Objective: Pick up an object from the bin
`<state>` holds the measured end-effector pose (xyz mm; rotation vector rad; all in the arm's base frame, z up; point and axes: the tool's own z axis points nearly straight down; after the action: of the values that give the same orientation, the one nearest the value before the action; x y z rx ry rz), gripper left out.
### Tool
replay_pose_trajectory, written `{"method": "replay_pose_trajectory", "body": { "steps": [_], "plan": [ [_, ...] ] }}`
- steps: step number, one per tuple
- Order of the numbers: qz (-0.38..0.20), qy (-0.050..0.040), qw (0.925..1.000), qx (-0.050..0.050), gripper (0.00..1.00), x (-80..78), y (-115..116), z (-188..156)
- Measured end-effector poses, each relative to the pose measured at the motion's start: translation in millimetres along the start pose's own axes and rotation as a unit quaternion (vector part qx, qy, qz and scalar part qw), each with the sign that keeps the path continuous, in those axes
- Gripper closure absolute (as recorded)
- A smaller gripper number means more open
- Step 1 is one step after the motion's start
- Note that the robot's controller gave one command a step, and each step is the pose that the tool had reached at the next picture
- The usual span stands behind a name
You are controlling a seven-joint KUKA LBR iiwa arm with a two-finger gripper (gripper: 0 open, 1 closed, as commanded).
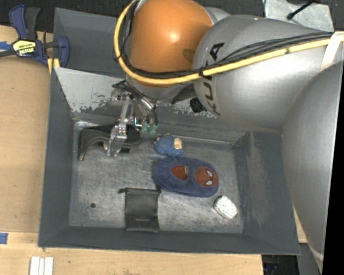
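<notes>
Several small things lay on the floor of the grey bin point(55, 170), and the blue slipper-shaped piece point(185, 179), with two reddish ovals on its top, served best as the landmark. It lay flat, somewhat toward the view's right of the floor's middle.

Just above the slipper's left end, toward the back wall, sat a small blue and tan lump point(169, 144), near it but apart. At the slipper's lower right, just beside it, lay a small white object point(226, 207). Below the slipper's left end, toward the front wall, lay a flat black rectangular piece point(142, 209).

Well to the left of the slipper, close to the back wall, stood a dark arched piece point(91, 136), curved like a handle with its ends down. The claw point(117, 147) was down between this piece and the slipper, right at the arched piece's right-hand end. Whether it touched the piece could not be told, nor whether the claw was spread or pressed together.

Above the claw, the arm's orange cover point(165, 32) hung over the back wall, ringed by a yellow cable point(260, 57), and the silver arm point(268, 95) stretched away over the slipper's right side.
</notes>
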<state>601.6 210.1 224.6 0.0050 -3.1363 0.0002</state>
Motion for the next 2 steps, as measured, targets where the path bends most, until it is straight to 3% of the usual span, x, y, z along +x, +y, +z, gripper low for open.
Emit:
{"method": "replay_pose_trajectory", "body": {
  "steps": [1,2],
  "plan": [
    [-0.092,-0.0062,0.9957,0.000,0.00,-24.2,-44.6,125.0],
    [-0.091,-0.0083,0.9958,-0.001,1.00,-25.3,-44.0,121.3]
  ]
}}
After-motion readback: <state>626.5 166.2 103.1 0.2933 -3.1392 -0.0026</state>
